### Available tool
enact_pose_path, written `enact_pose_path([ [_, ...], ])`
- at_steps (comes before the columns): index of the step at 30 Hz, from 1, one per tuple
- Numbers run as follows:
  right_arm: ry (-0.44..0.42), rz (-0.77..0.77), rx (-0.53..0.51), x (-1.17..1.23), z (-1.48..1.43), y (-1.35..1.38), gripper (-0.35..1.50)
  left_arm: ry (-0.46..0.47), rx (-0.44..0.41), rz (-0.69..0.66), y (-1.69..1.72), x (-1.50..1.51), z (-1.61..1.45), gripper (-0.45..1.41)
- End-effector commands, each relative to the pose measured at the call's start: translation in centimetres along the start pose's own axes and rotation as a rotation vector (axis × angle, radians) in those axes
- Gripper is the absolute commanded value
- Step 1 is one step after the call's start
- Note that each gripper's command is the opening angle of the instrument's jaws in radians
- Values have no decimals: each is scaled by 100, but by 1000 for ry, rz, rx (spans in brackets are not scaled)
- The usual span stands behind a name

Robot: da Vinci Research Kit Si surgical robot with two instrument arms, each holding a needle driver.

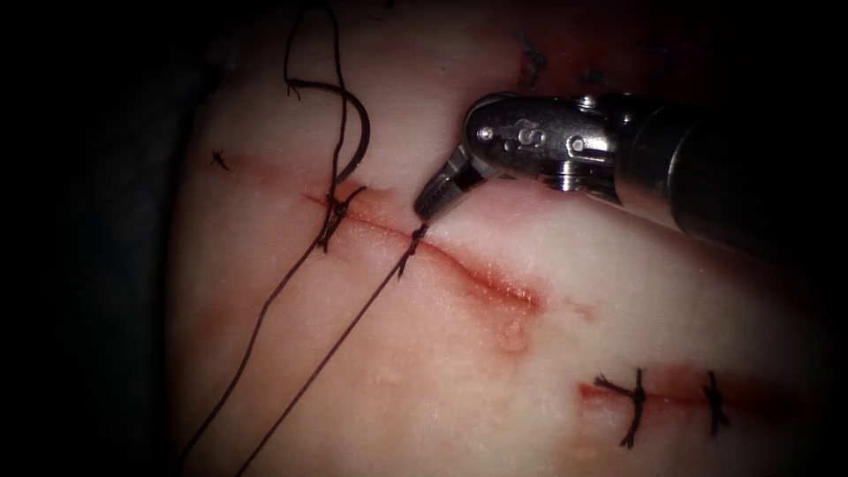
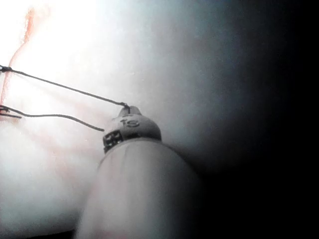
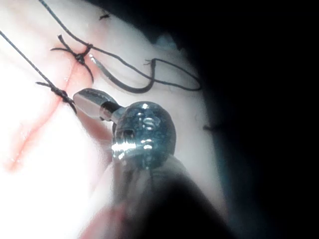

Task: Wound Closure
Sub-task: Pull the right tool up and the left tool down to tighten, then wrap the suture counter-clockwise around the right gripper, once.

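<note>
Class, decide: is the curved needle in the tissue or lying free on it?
Lying free: the needle rests on the tissue above the cut, its whole curve visible; neither tool holds it.

A: Where does the endoscope look from?
B: Above and in front, onto the cut (image 1: 459,265).
A: The wrist cameras?
B: Very close, along each shaft; the right one shares that cut (image 3: 35,127).

One needle (image 1: 355,141), two knots on the open cut (image 1: 477,269). Two stitches on the closed cut (image 1: 671,389). One tool (image 1: 439,193).
</note>
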Motion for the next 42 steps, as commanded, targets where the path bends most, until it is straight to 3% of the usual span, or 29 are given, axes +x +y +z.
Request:
enact_pose_path([
  [1, 1, -4, -2, -5, 5, 7, -35, -1, 2, 2, 1, 1, 7, -35],
  [12, -47, 47, -82, -39, -4, 18, -35, 13, -10, 7, 29, 6, 10, -35],
  [24, -30, 59, -136, -39, -13, 14, -35, 12, -19, 7, 30, 0, 10, -35],
  [29, -3, 75, -192, -35, -11, 9, -35, 15, -26, -11, 16, 15, 11, -35],
  [31, 42, 97, -266, -28, -12, 7, 64, 35, -2, -16, -3, 38, 10, -35],
  [32, 60, 115, -300, -22, -14, 4, 91, 52, 12, -3, -18, 55, 9, -35],
  [33, 74, 124, -322, -18, -15, 1, 106, 60, 21, 11, -28, 67, 8, -35],
  [38, 191, 166, -436, 10, -35, -17, 131, 90, 76, 79, -85, 132, -3, -35],
  [42, 249, 202, -521, 25, -52, -35, 123, 104, 94, 106, -115, 156, -6, -35],
])
